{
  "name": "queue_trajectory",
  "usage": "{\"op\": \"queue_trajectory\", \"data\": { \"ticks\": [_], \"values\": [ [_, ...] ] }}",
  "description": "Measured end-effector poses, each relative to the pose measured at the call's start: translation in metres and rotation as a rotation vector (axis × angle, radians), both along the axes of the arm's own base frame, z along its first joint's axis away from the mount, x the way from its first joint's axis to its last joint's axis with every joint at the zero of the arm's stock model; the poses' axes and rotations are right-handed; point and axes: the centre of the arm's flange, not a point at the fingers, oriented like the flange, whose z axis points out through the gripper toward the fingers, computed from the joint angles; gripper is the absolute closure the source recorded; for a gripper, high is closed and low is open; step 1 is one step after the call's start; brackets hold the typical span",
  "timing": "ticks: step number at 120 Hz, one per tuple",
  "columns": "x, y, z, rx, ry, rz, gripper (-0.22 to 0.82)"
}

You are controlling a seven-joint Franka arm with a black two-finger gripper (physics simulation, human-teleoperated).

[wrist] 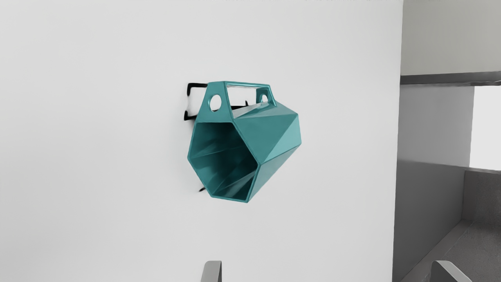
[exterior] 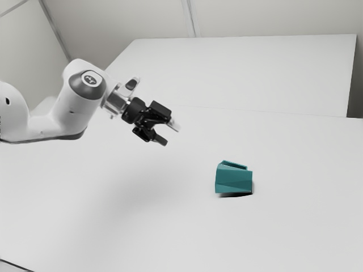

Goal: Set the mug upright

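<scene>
The gripper (exterior: 171, 135) hung over the counter (exterior: 142, 226), fingers wide with nothing between them, up and to the exterior view's left of the mug (exterior: 233, 180), which lay on its side on the counter with its mouth (wrist: 223, 158) toward the gripper and its handle (wrist: 225, 112) uppermost. It looked stiff and probably light, perhaps slick on its flat facets, though its weight was hard to judge; the handle's bar or the wall at the rim seemed the best hold for tipping it upright.
</scene>
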Motion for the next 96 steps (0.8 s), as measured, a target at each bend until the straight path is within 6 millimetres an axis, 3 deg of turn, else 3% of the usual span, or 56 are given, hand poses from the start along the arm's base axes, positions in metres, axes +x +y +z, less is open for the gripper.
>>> {"op": "queue_trajectory", "data": {
  "ticks": [39,68,96],
  "values": [
    [-0.014,-0.013,-0.058,-0.172,-0.073,0.032,0.03],
    [-0.023,-0.045,-0.099,-0.243,-0.121,-0.004,0.03],
    [-0.024,-0.053,-0.135,-0.290,-0.171,-0.008,0.03]
  ]
}}
